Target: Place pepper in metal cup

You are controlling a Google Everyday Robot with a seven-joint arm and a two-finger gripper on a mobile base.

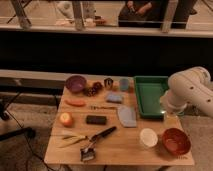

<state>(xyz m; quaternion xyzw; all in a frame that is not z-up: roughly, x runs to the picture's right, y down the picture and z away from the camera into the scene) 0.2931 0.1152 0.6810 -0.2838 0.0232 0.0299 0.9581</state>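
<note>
The small shiny metal cup (108,83) stands at the back of the wooden table (130,152), between a dark red clump (93,89) and the light blue cup (124,84). A long yellow-green pepper (72,139) lies near the front left edge. My white arm (192,89) reaches in from the right. Its gripper (167,110) hangs at the right rim of the green tray (150,95), far from both the pepper and the metal cup, with nothing visibly in it.
A purple bowl (76,83), a carrot (76,103) and an orange fruit (66,119) are on the left. A black block (96,119), a blue sponge (114,98), a grey cloth (126,116) and a brush (97,140) lie mid-table. A white round cup (148,137) and a red bowl (176,141) are front right.
</note>
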